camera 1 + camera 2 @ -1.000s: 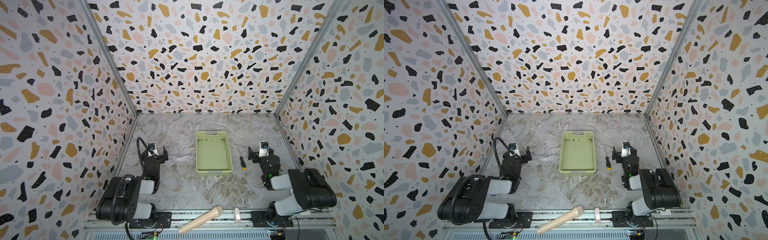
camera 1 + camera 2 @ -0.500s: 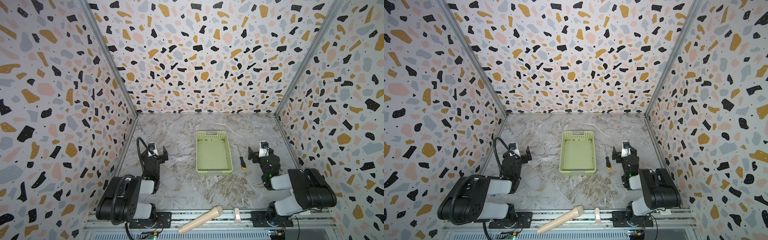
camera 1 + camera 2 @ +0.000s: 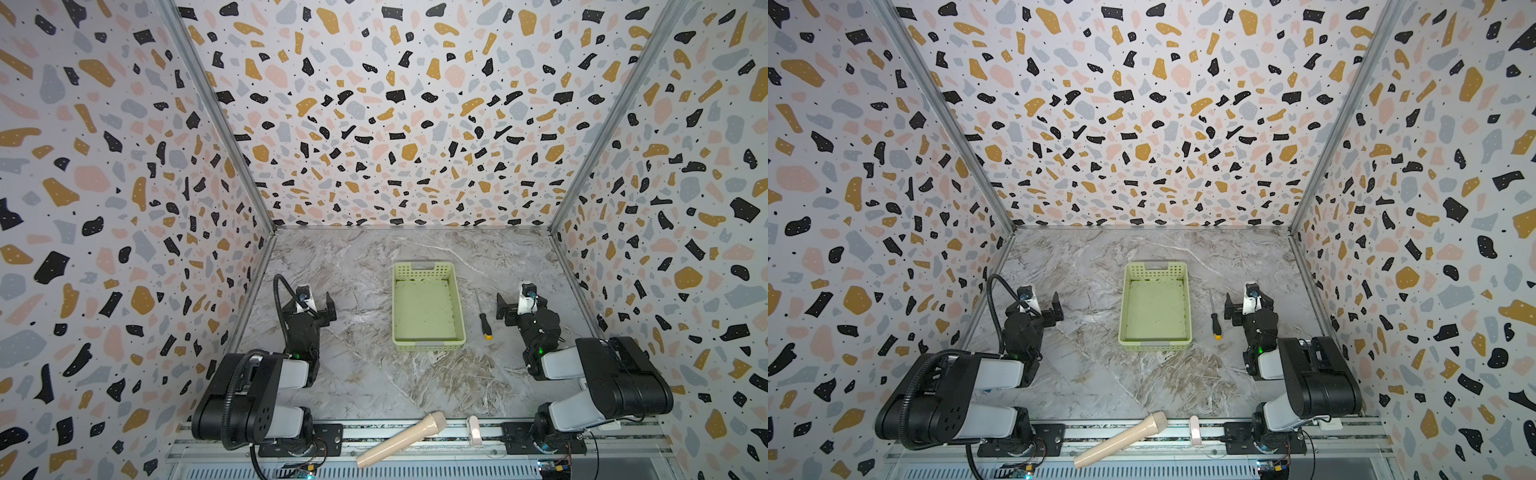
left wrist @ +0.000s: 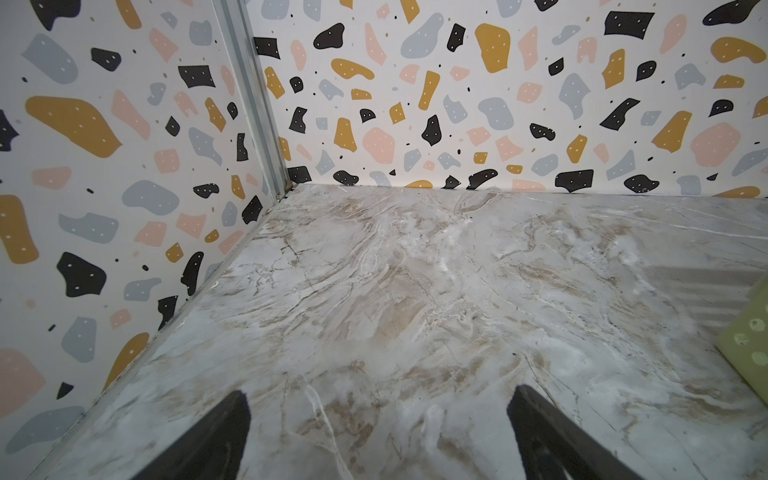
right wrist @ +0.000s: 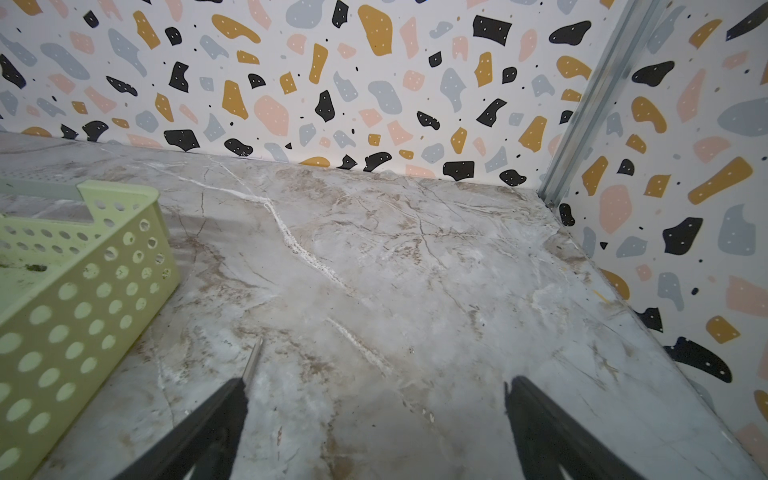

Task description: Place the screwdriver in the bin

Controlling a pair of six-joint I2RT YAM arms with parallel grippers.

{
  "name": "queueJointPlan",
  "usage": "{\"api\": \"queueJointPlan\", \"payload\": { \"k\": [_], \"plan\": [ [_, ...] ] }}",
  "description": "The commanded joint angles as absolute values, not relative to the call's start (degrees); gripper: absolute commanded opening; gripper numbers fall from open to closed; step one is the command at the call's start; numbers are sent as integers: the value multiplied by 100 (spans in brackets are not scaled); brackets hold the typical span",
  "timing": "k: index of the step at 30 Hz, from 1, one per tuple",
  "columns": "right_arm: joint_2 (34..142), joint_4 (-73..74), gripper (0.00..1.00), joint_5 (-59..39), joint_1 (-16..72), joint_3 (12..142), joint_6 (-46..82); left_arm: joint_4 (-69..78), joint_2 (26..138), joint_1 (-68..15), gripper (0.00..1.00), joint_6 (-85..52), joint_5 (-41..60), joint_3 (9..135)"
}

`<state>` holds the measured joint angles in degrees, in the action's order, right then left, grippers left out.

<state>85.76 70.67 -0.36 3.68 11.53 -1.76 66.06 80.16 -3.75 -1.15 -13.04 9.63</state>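
Marble table (image 3: 374,374), patterned walls on three sides; bin (image 3: 424,272) stands near the middle, long sides running front to back.

Screwdriver (image 3: 482,316) lies flat on the table outside the bin, just beside its right long wall and not touching it; roughly parallel to that wall, silver shaft towards the far wall, orange-yellow cap towards the front; it sits between the bin and the right arm.

Right gripper (image 5: 376,384): jaws spread wide, nothing between them, low over bare marble; in the right wrist view the screwdriver's tip shows just past one finger (image 5: 224,411), the rest hidden behind it; whether they touch, cannot tell.

Left gripper (image 4: 378,399): jaws likewise wide apart and holding nothing, on the far side of the bin from the screwdriver, well apart from it; only a corner of the bin enters its wrist view.

Front rail: a long beige cylinder (image 3: 401,444) lies slantwise across it, a small white piece (image 3: 473,430) just beside it; both well apart from the bin.
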Motion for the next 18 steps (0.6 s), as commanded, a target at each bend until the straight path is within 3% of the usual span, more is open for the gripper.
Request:
{"api": "queueJointPlan", "payload": {
  "k": [1, 5, 9, 12, 18],
  "plan": [
    [8548, 7106, 99, -62, 353, 1223, -123, 6895, 7998, -352, 100, -139, -1380, 940],
    [8103, 6563, 99, -3, 369, 1354, -96, 6896, 8000, -352, 99, -136, -1380, 940],
    [6897, 3450, 99, -77, 450, 2517, 185, 6892, 8005, -352, 99, -135, -1380, 940],
    [6156, 2401, 99, 51, 765, 2878, 402, 6891, 8005, -352, 100, -136, -1380, 940],
    [5970, -252, 99, 131, 904, 3987, 1449, 6893, 7999, -352, 100, -140, -1375, 940]
  ]
}}
